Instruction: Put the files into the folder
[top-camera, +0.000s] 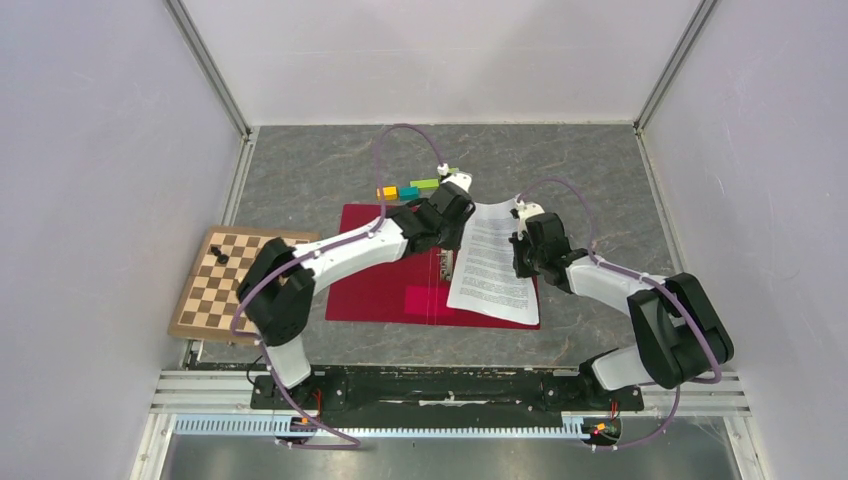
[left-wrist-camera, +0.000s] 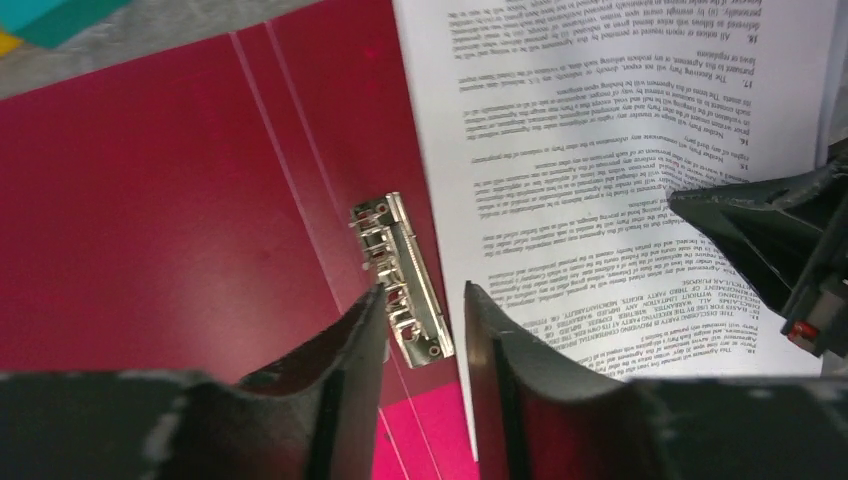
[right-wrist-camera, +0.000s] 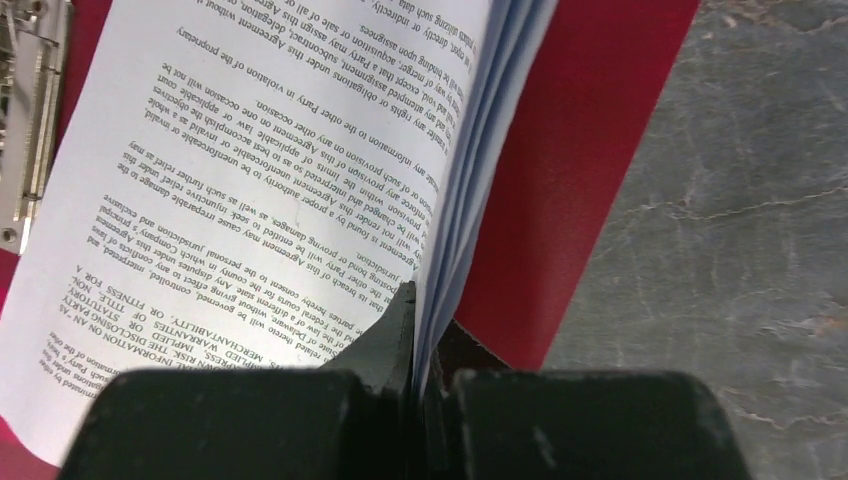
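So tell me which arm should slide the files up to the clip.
Right, probably: the right tool is shut on the files at their edge, over the open folder. The left tool is open, holding nothing, above the metal clip.

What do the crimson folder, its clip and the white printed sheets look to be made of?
Crimson-red flat folder: probably plastic-coated card, going by its smooth surface, faint sheen and pressed crease lines near the spine.
Silvery clip inside it: metal, bright and reflective.
White printed sheets: thin matte paper, since the stack bends and its sheets fan apart at the lifted edge.
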